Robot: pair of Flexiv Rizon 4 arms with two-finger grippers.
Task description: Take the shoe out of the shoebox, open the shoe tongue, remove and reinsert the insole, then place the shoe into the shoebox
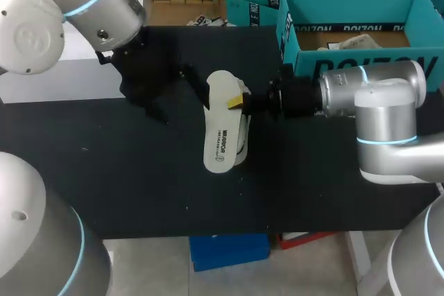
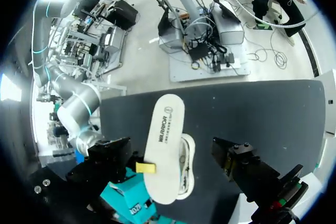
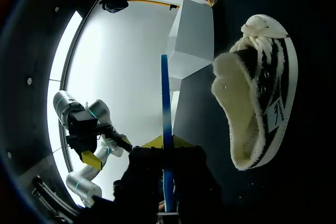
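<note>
Over the middle of the black table [image 1: 139,185], the right tool [image 1: 239,102] is clenched on one long edge of the off-white foam insole [image 1: 223,126], which hangs just above the fleece-lined, black-and-white striped shoe [image 1: 242,145]. So I'd say the insole is out and we're at the put-it-back-in part. From the right wrist you see the insole [image 3: 165,103] edge-on between that tool's fingers, clear of the shoe [image 3: 262,93], which stands upright on its sole with the fluffy opening showing. The left tool [image 1: 182,102] sits close to the insole with its fingers spread and nothing in them.

How I'd go about it:
- the shoe is loose on the table, so it'll probably skate as soon as the insole pushes on it; get the free left tool onto the heel or collar first to pin it
- feed one end of the insole in at a shallow angle, under the tongue, not flat down
- a pinch on the side edge lets the ends flop, so go slow or the foam may fold
- fleece likely drags, so expect bunching; press the heel end down last

The teal cardboard shoebox [image 1: 305,53] sits open at the far right corner, well apart from the shoe, not needed yet
</note>
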